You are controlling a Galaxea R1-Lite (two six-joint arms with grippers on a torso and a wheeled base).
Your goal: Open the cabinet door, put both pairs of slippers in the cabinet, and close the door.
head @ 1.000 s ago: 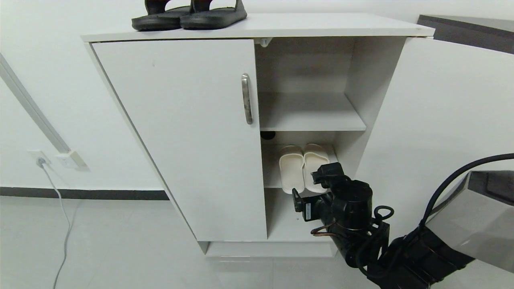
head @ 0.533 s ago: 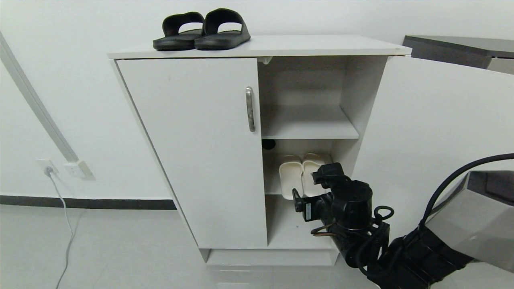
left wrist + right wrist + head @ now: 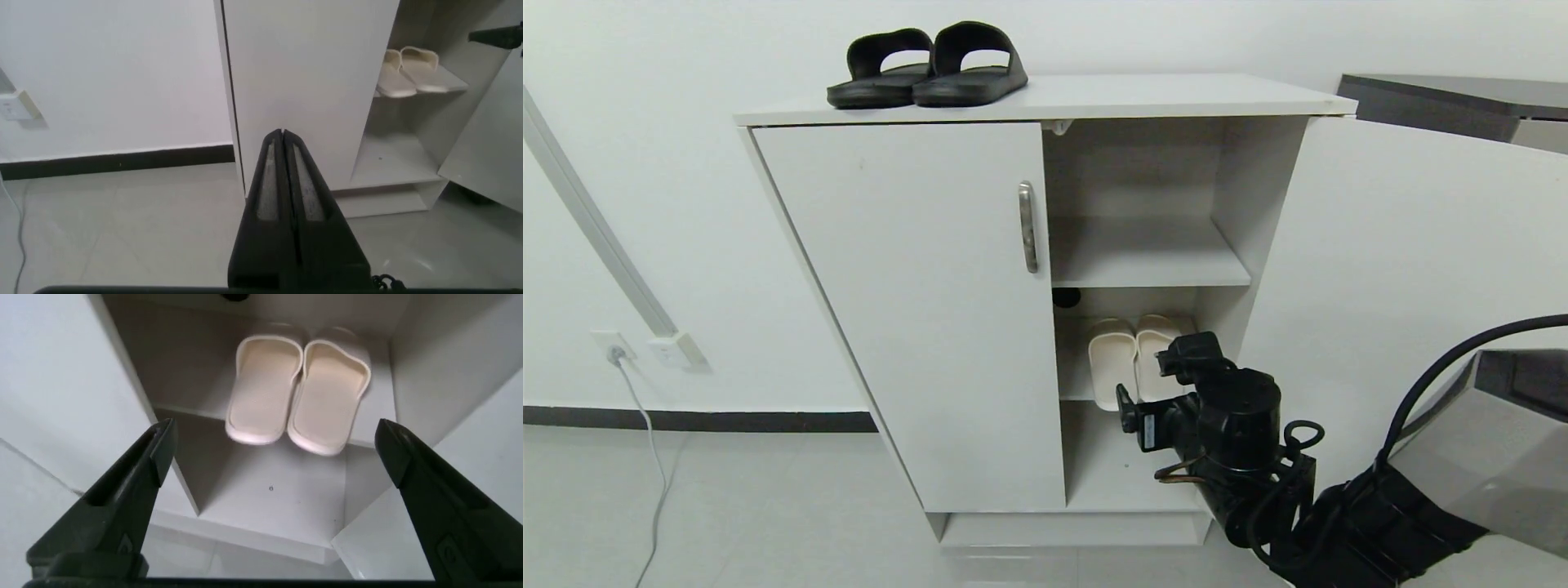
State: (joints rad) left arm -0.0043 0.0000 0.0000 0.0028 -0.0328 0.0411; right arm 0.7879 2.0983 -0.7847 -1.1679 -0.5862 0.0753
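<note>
A black pair of slippers [image 3: 927, 65] stands on top of the white cabinet [image 3: 1176, 96], toward its left side. A cream pair of slippers [image 3: 1131, 359] [image 3: 298, 392] [image 3: 417, 69] lies side by side on the middle shelf, behind the open right door [image 3: 1405, 269]. The left door [image 3: 915, 310] with its metal handle [image 3: 1028, 227] is shut. My right gripper [image 3: 1153, 382] [image 3: 276, 433] hangs open just in front of the cream pair, holding nothing. My left gripper [image 3: 281, 139] is shut and empty, well above the floor, facing the left door from some way off.
Above the cream pair is an upper shelf [image 3: 1147, 253], below it the bottom shelf [image 3: 1111, 465]. A wall socket [image 3: 613, 355] with a trailing cable [image 3: 654, 490] is at the left. Dark grey furniture [image 3: 1445, 98] stands behind the open door.
The head camera has shifted, so the cabinet sits lower in the picture and the black slippers show whole. The right gripper keeps its place before the cream pair.
</note>
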